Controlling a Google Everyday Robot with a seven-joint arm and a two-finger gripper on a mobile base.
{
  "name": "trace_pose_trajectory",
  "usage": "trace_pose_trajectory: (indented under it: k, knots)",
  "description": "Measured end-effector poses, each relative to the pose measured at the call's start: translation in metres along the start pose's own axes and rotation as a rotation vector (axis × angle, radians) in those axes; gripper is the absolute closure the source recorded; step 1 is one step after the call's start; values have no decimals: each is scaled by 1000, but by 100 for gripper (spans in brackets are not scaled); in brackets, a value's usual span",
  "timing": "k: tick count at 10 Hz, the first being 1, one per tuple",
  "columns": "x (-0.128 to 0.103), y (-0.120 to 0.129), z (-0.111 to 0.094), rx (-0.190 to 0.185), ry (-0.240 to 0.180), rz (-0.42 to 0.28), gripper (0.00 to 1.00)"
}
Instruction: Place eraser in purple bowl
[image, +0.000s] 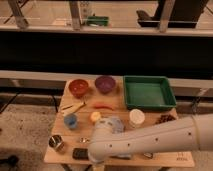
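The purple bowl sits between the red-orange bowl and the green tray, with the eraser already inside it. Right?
Not inside it: the camera view shows the eraser lying on the table near its front edge, beside the hand at the arm's end. The purple bowl does sit between the red-orange bowl and the green tray.
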Motion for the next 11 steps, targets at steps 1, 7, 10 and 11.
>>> trace_pose_trajectory:
  k: [1,7,10,11]
  knots:
    - [-6,-2,2,15,-5,-6,20]
    - [10,-16,11,64,-46,61,20]
    - [14,-24,21,48,-84,93,20]
    - [10,-27,25,37,-96,98,20]
